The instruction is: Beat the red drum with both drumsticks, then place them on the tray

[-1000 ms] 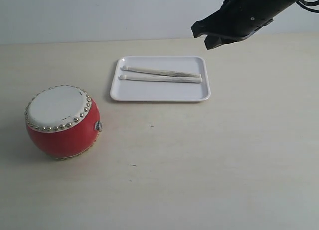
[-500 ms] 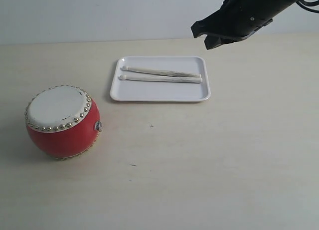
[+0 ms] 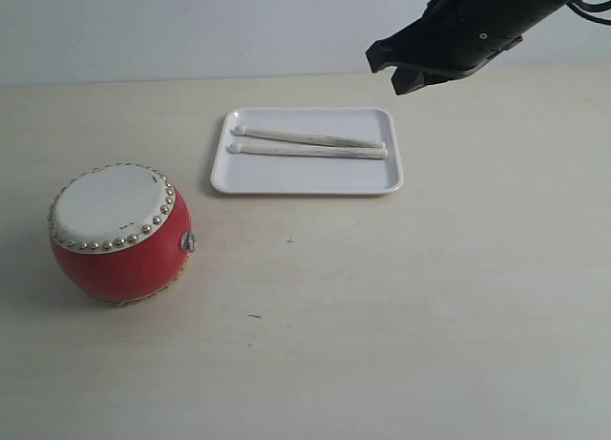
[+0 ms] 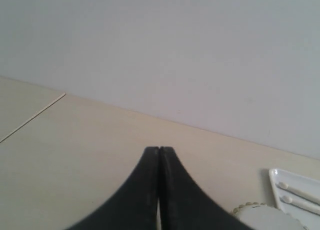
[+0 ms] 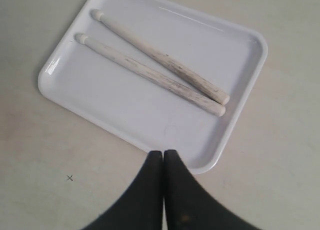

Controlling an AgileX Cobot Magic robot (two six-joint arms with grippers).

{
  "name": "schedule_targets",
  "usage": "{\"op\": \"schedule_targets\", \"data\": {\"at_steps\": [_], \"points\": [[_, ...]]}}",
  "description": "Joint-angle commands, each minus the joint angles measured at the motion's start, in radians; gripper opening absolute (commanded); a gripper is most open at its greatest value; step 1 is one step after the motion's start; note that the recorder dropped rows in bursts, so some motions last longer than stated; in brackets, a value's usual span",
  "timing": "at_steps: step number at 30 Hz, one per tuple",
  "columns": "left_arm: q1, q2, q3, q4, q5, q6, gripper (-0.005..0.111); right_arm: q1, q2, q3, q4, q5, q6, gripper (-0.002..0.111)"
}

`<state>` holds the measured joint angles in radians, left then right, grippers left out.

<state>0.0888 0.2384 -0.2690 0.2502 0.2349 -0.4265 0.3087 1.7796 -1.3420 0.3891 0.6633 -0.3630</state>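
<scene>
pale wooden drumsticks (image 5: pixel 160 56) lie side by side in the white tray (image 5: pixel 100 95) just beyond the right gripper (image 5: pixel 163 154)'s pressed-together, empty fingers, apparently delivered; the left gripper (image 4: pixel 159 151)'s fingers also meet, red drum (image 4: pixel 262 217) nearby.

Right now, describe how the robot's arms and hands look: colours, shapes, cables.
Everything is matte black. The left hand and the right hand each end in two curved fingers with blunt, angular tips. The right arm is a bulky housing trailing a dark cable. No markings show.
</scene>
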Motion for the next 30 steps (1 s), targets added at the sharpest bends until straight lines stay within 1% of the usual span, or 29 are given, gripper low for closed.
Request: {"op": "schedule_targets", "data": {"at_steps": [1,6,11,22,28,30], "points": [[0.003,-0.075,0.056,0.007,-0.013,0.063,0.0,-0.003,-0.007,0.002,0.001,-0.008,-0.001,0.0],[0.003,-0.156,0.098,0.007,-0.013,0.105,0.0,-0.003,-0.007,0.002,0.001,-0.008,-0.001,0.0],[0.003,-0.233,0.131,0.007,-0.013,0.105,0.0,-0.003,-0.007,0.002,0.001,-0.008,-0.001,0.0],[0.005,-0.238,0.157,0.001,0.023,0.105,0.0,-0.003,-0.007,0.002,-0.002,-0.008,-0.001,0.0],[0.005,-0.238,0.243,0.001,0.01,0.124,0.0,-0.003,-0.007,0.002,0.0,-0.008,-0.001,0.0],[0.005,-0.238,0.269,0.001,-0.014,0.135,0.0,-0.003,-0.007,0.002,0.0,-0.008,-0.001,0.0]]}}
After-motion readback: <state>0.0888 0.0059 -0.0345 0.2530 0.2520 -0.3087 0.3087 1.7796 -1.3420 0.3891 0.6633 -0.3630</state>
